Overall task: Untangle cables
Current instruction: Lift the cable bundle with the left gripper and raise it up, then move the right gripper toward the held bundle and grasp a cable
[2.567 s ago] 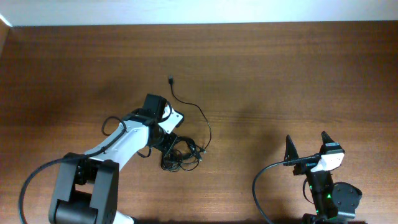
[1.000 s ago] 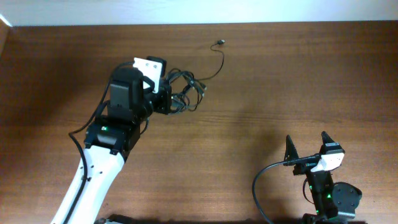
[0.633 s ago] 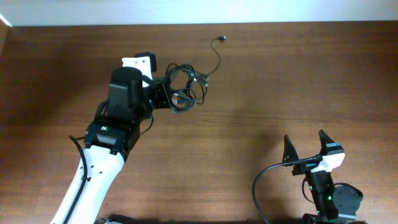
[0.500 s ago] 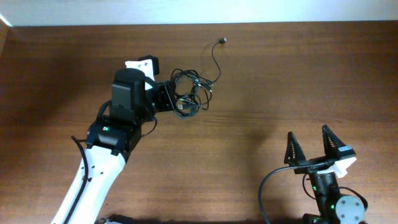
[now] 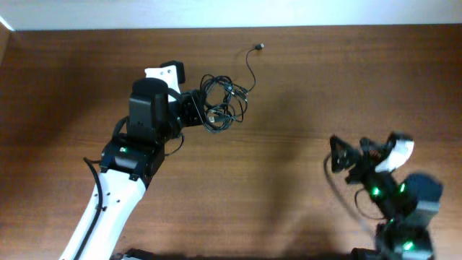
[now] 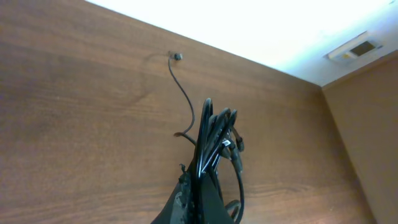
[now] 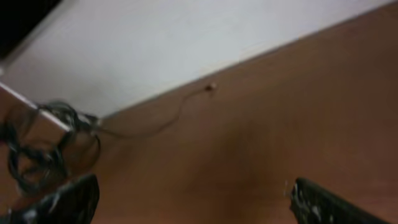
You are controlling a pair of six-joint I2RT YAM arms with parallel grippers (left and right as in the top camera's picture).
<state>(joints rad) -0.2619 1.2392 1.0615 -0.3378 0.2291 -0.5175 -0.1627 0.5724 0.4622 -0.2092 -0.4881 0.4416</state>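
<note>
Clamping cables (image 5: pixel 220 108), left gripper (image 5: pixel 196 113), near far edge (image 5: pixel 325 29)

The left claw (image 6: pixel 199 179) is clamped on a bundle of thin black cables (image 6: pixel 210 134). One cord runs toward the far edge across the brown wooden tabletop (image 6: pixel 74 124).

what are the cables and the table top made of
The cables: probably rubber or plastic sheathing, black and slightly glossy; they bend into loose loops and show light streaks. The table: wood or wood-look laminate, brown with a dull finish and visible grain lines.

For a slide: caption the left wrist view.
Left end effector shut on tangled cables; one strand trails to its plug.
</note>
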